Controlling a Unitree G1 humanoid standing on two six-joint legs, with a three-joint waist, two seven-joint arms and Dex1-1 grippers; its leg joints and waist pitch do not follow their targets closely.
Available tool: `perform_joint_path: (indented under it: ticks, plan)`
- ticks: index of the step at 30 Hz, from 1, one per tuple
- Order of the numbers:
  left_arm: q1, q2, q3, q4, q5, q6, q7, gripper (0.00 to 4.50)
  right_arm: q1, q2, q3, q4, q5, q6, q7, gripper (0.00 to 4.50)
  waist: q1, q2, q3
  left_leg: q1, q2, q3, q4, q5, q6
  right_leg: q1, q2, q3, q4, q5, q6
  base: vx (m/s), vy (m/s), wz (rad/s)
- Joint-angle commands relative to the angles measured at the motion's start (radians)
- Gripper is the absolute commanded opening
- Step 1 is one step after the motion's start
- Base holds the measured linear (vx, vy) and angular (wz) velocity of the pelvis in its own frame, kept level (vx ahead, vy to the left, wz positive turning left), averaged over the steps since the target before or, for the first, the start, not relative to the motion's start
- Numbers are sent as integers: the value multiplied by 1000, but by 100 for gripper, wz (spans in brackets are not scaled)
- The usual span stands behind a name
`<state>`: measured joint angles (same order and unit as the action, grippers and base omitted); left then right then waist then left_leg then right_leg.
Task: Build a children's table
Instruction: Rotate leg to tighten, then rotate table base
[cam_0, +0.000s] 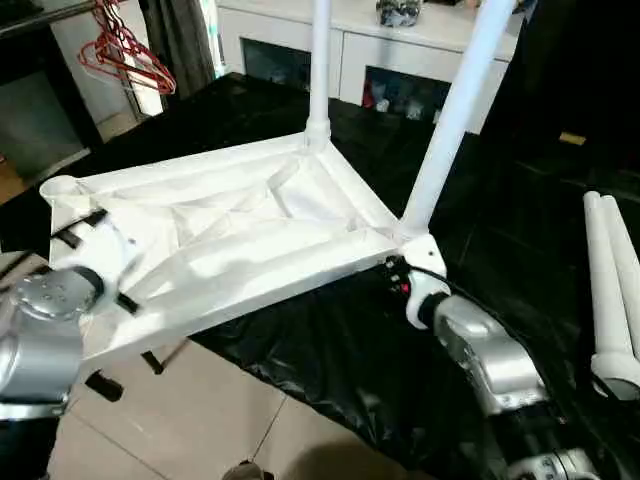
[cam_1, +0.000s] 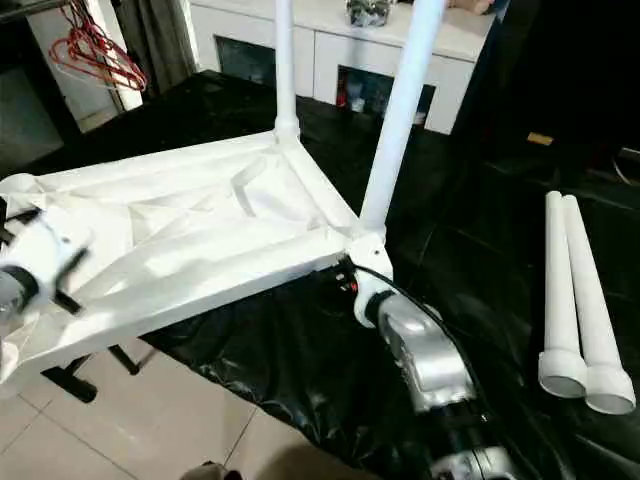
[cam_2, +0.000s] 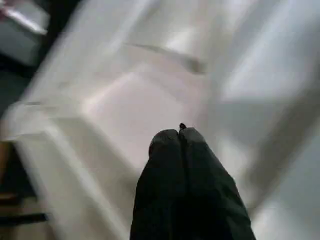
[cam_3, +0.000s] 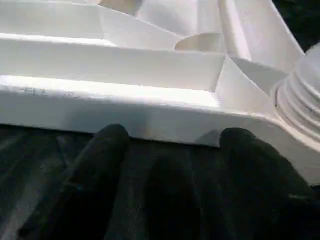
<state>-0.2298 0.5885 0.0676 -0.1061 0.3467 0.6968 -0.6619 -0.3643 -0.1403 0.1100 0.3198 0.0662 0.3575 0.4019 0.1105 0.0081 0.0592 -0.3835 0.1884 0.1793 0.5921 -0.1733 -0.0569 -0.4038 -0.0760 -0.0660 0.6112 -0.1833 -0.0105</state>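
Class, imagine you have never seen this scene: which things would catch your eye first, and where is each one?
First, the white table top lying upside down on the black sheet, its ribbed underside up, with two legs standing upright in its far and right corner sockets. Next, two spare legs lying side by side on the sheet to the right. The right gripper sits open at the top's near rim.
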Motion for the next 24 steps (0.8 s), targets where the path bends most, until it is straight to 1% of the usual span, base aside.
perform_joint_path:
  ticks: [1, 2, 3, 4, 5, 6, 7, 8, 9, 10, 11, 12, 14, 15, 16, 17, 19, 20, 21, 22, 24]
  plan:
    - [-11, 10, -37, 40, -12, 3, -38, 1, -23, 3, -2, 27, -12, 0, -17, 303, -2, 25, -65, 27, 38, -24, -86, -319, -41, 29, -64, 49, -73, -216, -177, 0, 0, 0]
    - [-21, 13, -52, 74, -20, -4, -44, 0, -33, 9, -2, 41, -16, 4, -25, 290, -3, 26, -66, 27, 37, -24, -85, -315, -42, 29, -63, 49, -72, -205, -178, 0, 0, 0]
    - [-25, 14, -59, 88, -23, -7, -46, 0, -37, 12, -3, 46, -18, 7, -29, 283, -3, 24, -66, 25, 35, -23, -84, -308, -41, 31, -63, 49, -71, -193, -179, 0, 0, 0]
    - [-27, 15, -62, 96, -25, -9, -47, 0, -39, 13, -3, 49, -19, 8, -30, 276, -3, 24, -67, 25, 34, -24, -84, -303, -40, 32, -63, 49, -70, -188, -180, 0, 0, 0]
    - [-55, 25, -89, 156, -21, -29, -51, 0, -55, 19, 1, 75, -24, 6, -37, 268, -3, 29, -67, 26, 35, -25, -84, -305, -44, 32, -63, 48, -69, -186, -180, 0, 0, 0]
    - [-56, 25, -90, 158, -21, -29, -52, 0, -55, 19, 1, 76, -24, 6, -38, 258, -3, 29, -67, 26, 35, -25, -84, -305, -44, 32, -63, 48, -69, -186, -180, 0, 0, 0]
    - [-82, 27, -107, 201, -19, -39, -62, 0, -70, 20, 8, 105, -31, -3, -39, 258, -3, 28, -68, 27, 34, -26, -85, -315, -47, 34, -64, 48, -71, -198, -180, 0, 0, 0]
    - [-86, 27, -109, 206, -22, -37, -69, 0, -72, 20, 11, 111, -33, -4, -39, 240, -4, 28, -67, 28, 34, -26, -85, -320, -48, 33, -64, 48, -71, -201, -182, 0, 0, 0]
    - [-94, 27, -116, 218, -30, -33, -84, 0, -78, 18, 16, 125, -40, -5, -40, 235, -5, 27, -66, 28, 35, -26, -86, -324, -52, 34, -64, 47, -71, -203, -184, 0, 0, 0]
    - [-99, 28, -123, 223, -34, -32, -95, 0, -82, 17, 20, 134, -44, -6, -39, 229, -6, 30, -67, 27, 36, -27, -86, -325, -54, 35, -65, 48, -70, -201, -185, 0, 0, 0]
    - [-106, 32, -135, 229, -37, -34, -109, 0, -86, 15, 26, 145, -51, -3, -40, 220, -7, 30, -67, 27, 37, -27, -86, -321, -56, 36, -66, 48, -70, -194, -188, 0, 0, 0]
    - [-116, 31, -144, 228, -53, -26, -132, 0, -90, 14, 29, 156, -56, -6, -42, 210, -7, 30, -67, 27, 37, -27, -85, -319, -56, 35, -66, 48, -69, -189, -191, 0, 0, 0]
    - [-135, 23, -154, 209, -93, -5, -182, 0, -96, 13, 32, 170, -61, -10, -41, 190, -9, 25, -71, 26, 36, -24, -82, -285, -51, 40, -67, 48, -65, -147, -206, 0, 0, 0]
    - [-140, 20, -156, 202, -106, 3, -198, 0, -97, 12, 33, 173, -62, -11, -41, 179, -7, 26, -70, 26, 37, -23, -81, -274, -49, 38, -66, 48, -62, -131, -213, 0, 0, 0]
    - [-148, 19, -162, 195, -122, 11, -218, 0, -101, 12, 33, 180, -65, -13, -40, 179, -8, 21, -70, 24, 37, -22, -82, -263, -45, 42, -65, 47, -60, -120, -216, 0, 0, 0]
    - [-155, 22, -177, 184, -137, 13, -252, 0, -105, 13, 33, 187, -67, -15, -39, 164, -7, 24, -71, 24, 37, -23, -81, -255, -42, 42, -66, 47, -59, -122, -218, 0, 0, 0]
    - [-172, 27, -213, 169, -170, 11, -327, 0, -117, 13, 33, 207, -70, -24, -36, 156, -7, 23, -71, 25, 36, -22, -80, -255, -41, 42, -68, 48, -61, -134, -222, 0, 0, 0]
    - [-177, 29, -223, 168, -178, 9, -346, 0, -121, 12, 33, 214, -70, -28, -36, 135, -7, 23, -70, 25, 36, -21, -81, -257, -41, 42, -68, 48, -61, -138, -222, 0, 0, 0]
    - [-184, 23, -234, 163, -195, 11, -374, 0, -126, 12, 33, 221, -71, -31, -35, 135, -6, 21, -69, 26, 37, -21, -81, -262, -42, 42, -70, 49, -62, -150, -221, 0, 0, 0]
    - [-188, 20, -238, 161, -204, 13, -386, 0, -129, 11, 33, 224, -71, -33, -34, 122, -7, 22, -69, 25, 37, -20, -81, -262, -42, 43, -70, 49, -63, -151, -221, 0, 0, 0]
    - [-205, 10, -261, 162, -218, 5, -413, 0, -137, 8, 30, 234, -71, -39, -35, 117, -7, 22, -70, 26, 37, -20, -80, -253, -42, 43, -69, 49, -61, -142, -220, 0, 0, 0]
